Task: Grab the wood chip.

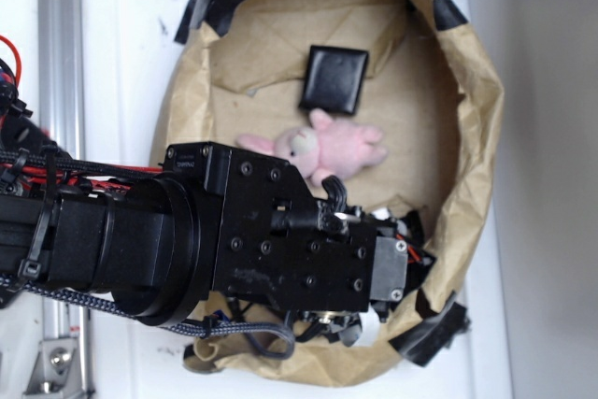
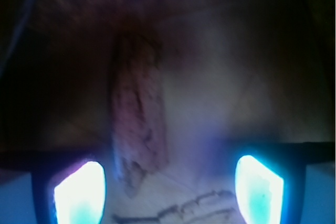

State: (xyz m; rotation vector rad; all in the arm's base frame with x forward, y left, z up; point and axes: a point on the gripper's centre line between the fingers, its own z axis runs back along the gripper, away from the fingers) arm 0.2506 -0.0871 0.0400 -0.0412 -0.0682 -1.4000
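A: Where's the wood chip (image 2: 137, 109)?
B: Wrist view: lying lengthwise on brown paper (image 2: 226, 87), ahead of the end effector (image 2: 168, 190), nearer the left fingertip (image 2: 79, 192).
A: Jaws?
B: Spread wide, holding nothing.

Black boxy arm (image 1: 252, 231), silver screws, red wires, braided cable, zip ties

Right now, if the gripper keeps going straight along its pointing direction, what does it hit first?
Likely the wood chip: in the wrist view it lies ahead of the gripper, nearer the left pad, jaws open. Depth is blurry, so the paper beneath could come first.
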